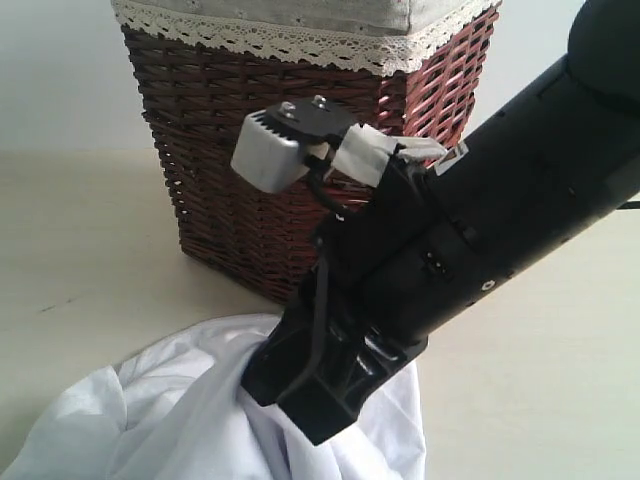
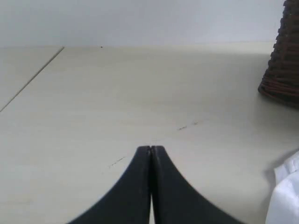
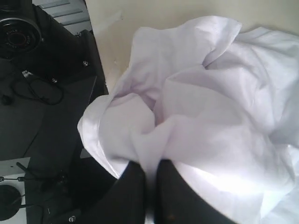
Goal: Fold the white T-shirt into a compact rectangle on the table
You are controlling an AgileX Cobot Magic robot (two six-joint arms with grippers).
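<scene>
From the exterior view, the right arm slants down across a brown wicker basket (image 1: 250, 130) with a lace-edged cloth liner (image 1: 300, 25). Its right gripper (image 1: 305, 415) is sunk into the white T-shirt (image 1: 170, 420), which lies in a crumpled heap on the pale desk (image 1: 80, 230) just in front of the basket.

In the left wrist view, the left gripper (image 2: 150, 151) hangs over bare desk (image 2: 140, 84), its two dark fingers pressed flat together with nothing between them. A corner of the basket (image 2: 282, 60) and a bit of the shirt (image 2: 287, 191) show to one side.

In the right wrist view, the right gripper (image 3: 150, 170) is pinched tight on a fold of the shirt (image 3: 201, 121). The cloth bunches up in deep wrinkles right at the desk's edge (image 3: 100, 56), with the robot's own black body beyond.
</scene>
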